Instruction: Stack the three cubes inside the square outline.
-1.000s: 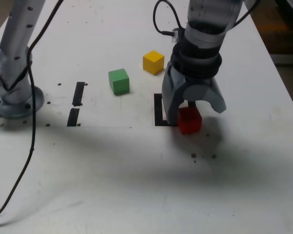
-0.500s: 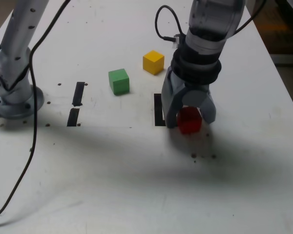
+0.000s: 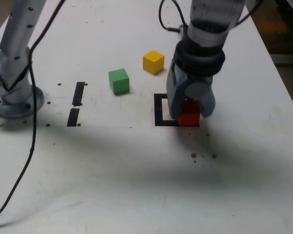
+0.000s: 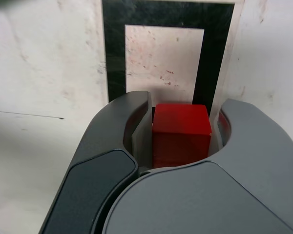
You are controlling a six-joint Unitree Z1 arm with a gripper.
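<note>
On the white table in the exterior view, the grey gripper (image 3: 190, 105) clamps the small red cube (image 3: 189, 115) at the black tape square outline (image 3: 159, 110). In the wrist view, jaws pinch it squarely; lift straight, then centre it inside.

A flat white tabletop (image 3: 136, 185), scuffed and dotted with small dark specks, is seen filling most of the exterior view. Two short black tape strips (image 3: 76, 105) are stuck on it toward the exterior view's left. A broad soft shadow is cast across its middle. A brownish floor (image 3: 288, 83) is glimpsed past the table's edge at the exterior view's right.
</note>
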